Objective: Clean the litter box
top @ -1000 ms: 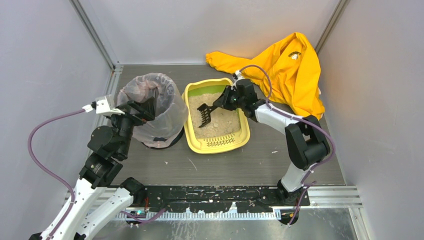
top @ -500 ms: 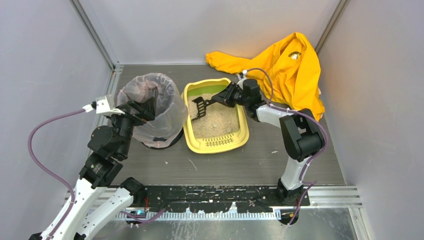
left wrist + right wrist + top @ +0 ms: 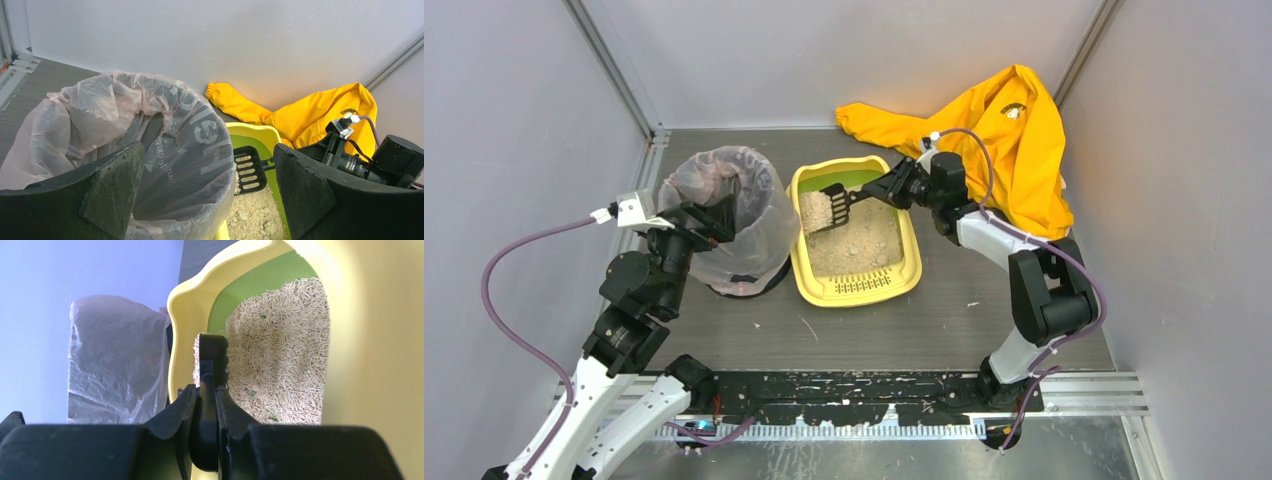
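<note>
The yellow litter box [image 3: 854,290] with a green inner wall and beige litter lies mid-table; it also shows in the left wrist view [image 3: 252,131] and the right wrist view [image 3: 175,340]. My right gripper [image 3: 886,188] [image 3: 206,395] is shut on the handle of the black slotted scoop [image 3: 822,212] [image 3: 212,355]. The scoop carries litter and is held above the box's back left part, close to the bin. The scoop head shows in the left wrist view [image 3: 248,170]. My left gripper [image 3: 714,215] [image 3: 207,190] is open, its fingers spread at the bin's near rim.
A round bin [image 3: 724,200] [image 3: 100,115] [image 3: 115,360] lined with a translucent bag stands just left of the box. A yellow garment [image 3: 1009,140] [image 3: 310,115] lies at the back right. Grey walls close in on the left, back and right.
My right gripper has lifted the scoop out of the litter and moved it slightly toward the back; it now holds litter near the bin. The left arm has not moved.
</note>
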Controlling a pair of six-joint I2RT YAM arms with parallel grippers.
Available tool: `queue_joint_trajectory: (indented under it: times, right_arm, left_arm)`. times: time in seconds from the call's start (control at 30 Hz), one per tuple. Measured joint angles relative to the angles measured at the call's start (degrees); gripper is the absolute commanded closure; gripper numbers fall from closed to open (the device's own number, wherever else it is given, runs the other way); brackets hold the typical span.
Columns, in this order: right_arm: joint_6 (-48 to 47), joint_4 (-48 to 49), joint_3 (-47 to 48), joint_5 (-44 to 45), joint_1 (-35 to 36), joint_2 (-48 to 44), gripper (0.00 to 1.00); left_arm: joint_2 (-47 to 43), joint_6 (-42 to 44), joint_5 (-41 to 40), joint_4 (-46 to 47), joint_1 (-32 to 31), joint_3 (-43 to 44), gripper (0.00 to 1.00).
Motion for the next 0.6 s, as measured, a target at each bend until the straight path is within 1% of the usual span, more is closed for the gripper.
queue_joint_trajectory:
  times: [0.43,0.5,0.6]
  right_arm:
    - [-1.7,-2.6,-6.2,0.0,-4.2,-5.3,0.99]
    - [-1.1,-2.2,-7.3,-0.9,-5.1,-6.1,0.99]
    - [1.8,2.1,-10.2,-3.6,-8.2,-7.1,0.99]
  left_arm:
    - [0.0,-0.1,1.0,0.0,0.0,0.0,0.0]
    - [0.0,-0.2,1.0,0.0,0.0,0.0,0.0]
    - [0.0,-0.2,1.1,0.0,0.0,0.0,0.0]
